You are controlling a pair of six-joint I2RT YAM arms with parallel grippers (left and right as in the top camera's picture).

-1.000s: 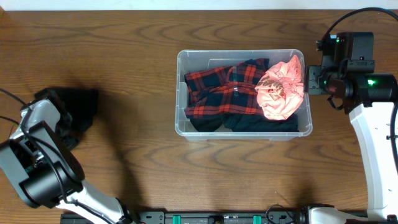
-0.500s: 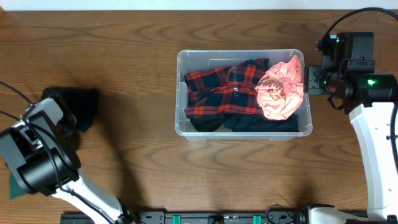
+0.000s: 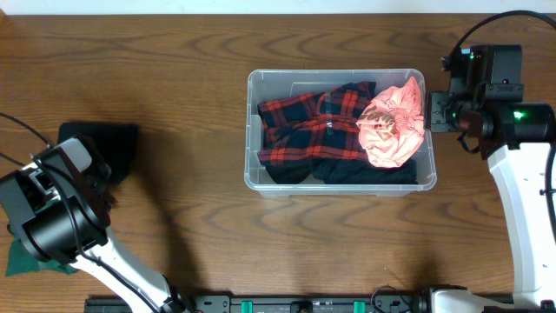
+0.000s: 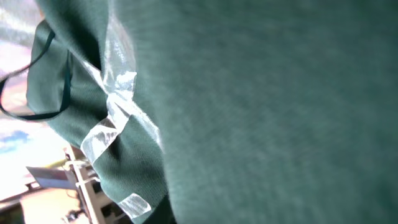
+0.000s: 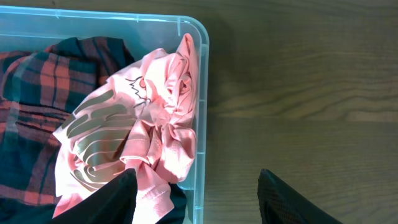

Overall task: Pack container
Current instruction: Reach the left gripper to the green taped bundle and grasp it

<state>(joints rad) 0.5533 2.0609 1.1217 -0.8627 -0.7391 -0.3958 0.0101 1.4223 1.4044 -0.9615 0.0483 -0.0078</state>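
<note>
The clear container stands mid-table, holding a red plaid shirt and a crumpled pink shirt at its right end. My right gripper is open astride the container's right wall. One finger is over the pink shirt and the other is outside over the table. In the overhead view it sits at the bin's right end. A dark green garment fills the left wrist view and hides my left gripper's fingers. In the overhead view the left arm covers one end of a dark garment.
A patch of green fabric shows at the left edge under the left arm. Bare wooden table lies between the dark garment and the container. The right arm's white link runs down the right side.
The left arm has shifted slightly down, uncovering more of the dark garment, and a green patch has appeared at the left edge. The right arm and container have not moved.
</note>
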